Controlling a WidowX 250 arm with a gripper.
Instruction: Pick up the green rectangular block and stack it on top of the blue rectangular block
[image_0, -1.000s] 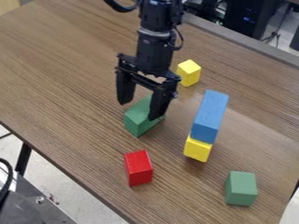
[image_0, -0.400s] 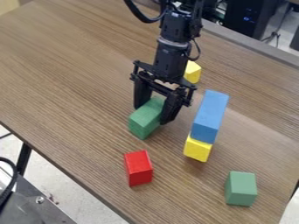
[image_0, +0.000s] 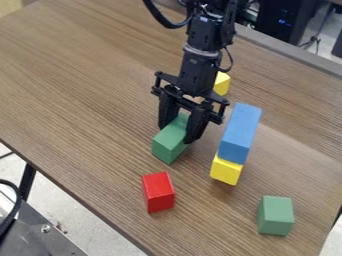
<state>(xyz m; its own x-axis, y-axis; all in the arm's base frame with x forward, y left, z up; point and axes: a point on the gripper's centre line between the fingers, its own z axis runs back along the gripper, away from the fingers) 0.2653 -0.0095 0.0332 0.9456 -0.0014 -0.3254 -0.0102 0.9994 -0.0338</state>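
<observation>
Clasping the long green block (image_0: 169, 142) from both sides, the black gripper (image_0: 178, 134) has its fingers closed in as far as the block's width allows, one along each long side. The block's near end juts out past the fingertips toward the bottom of the view, its top edges running at a slant. A narrow strip of wood separates it from the red block (image_0: 159, 193) just below.

To the right, a little farther off, the long blue block (image_0: 240, 132) has its near end on a yellow block (image_0: 226, 171); its left side leaves only a small gap to the gripper. Behind the gripper, partly hidden by it, is another yellow block (image_0: 222, 84). Well apart at lower right sits a shorter green block (image_0: 276, 215), near the right edge of the wooden table (image_0: 80, 95). The broadest stretch of tabletop spreads to the gripper's left in the view.
</observation>
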